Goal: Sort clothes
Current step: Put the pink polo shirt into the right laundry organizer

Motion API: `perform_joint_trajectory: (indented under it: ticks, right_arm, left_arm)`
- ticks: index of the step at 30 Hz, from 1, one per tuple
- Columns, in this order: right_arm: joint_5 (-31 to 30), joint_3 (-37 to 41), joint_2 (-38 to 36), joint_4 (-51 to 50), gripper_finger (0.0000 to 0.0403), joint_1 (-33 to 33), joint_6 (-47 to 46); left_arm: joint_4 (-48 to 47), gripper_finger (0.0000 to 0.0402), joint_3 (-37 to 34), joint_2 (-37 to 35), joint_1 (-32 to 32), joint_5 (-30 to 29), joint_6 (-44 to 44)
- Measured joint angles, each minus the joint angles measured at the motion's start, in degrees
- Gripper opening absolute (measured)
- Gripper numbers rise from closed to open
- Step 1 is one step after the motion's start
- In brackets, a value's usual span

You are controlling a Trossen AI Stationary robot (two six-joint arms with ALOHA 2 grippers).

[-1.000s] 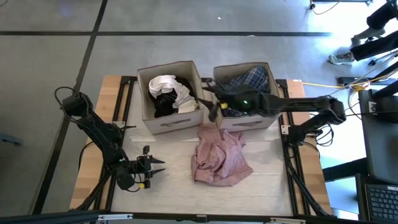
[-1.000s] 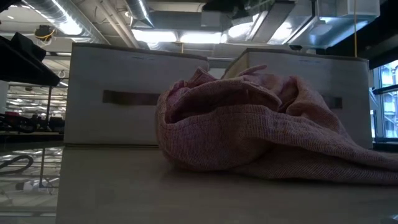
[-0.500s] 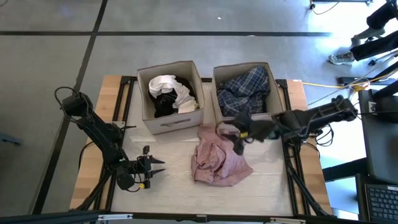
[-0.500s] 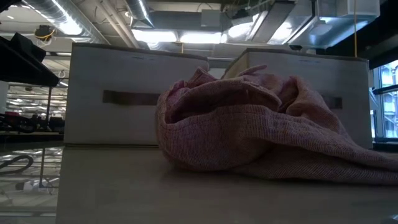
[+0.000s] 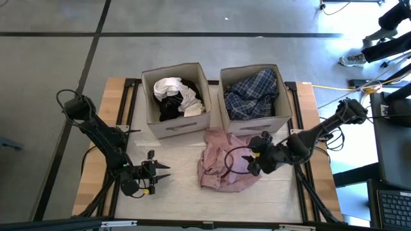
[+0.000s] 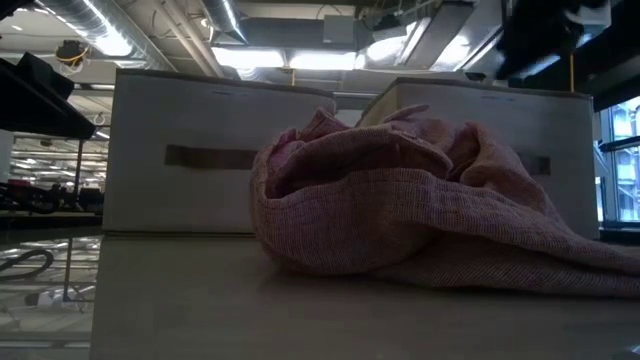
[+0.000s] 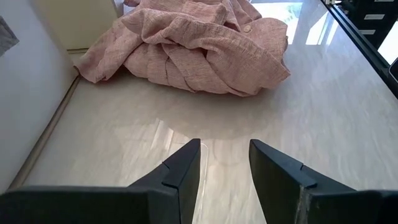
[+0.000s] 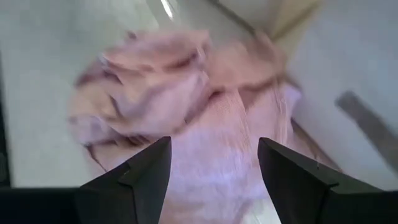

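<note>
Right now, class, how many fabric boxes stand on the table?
2. The left box holds white and black clothes; the right box, beside it, holds a blue-plaid garment. Items beneath these may be hidden.

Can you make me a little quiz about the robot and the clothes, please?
1. True or false: the pink garment lies on the table.
2. Which box holds the plaid cloth: A the left box, B the right box?
3. Fill in: the right gripper, fingers open, hangs over the ____ garment.

Key: 1 true; 2 B; 3 pink.
</note>
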State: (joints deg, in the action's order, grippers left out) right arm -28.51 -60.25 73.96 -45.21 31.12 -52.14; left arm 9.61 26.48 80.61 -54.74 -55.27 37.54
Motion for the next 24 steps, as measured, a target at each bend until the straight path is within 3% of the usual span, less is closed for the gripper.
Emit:
perform_joint_trajectory:
  ticks: [8,24]
  right_arm:
    - [1.7,6.1,0.0,-0.1,0.0241,0.9,-6.7]
    - [1.1,8.4,0.0,-3.0,0.0241,0.7,-11.1]
  left_arm:
    - [0.0,0.0127,0.0,0.0,0.0,0.0,0.0]
    - [-0.1,0.0127,0.0,0.0,0.0,0.0,-0.4]
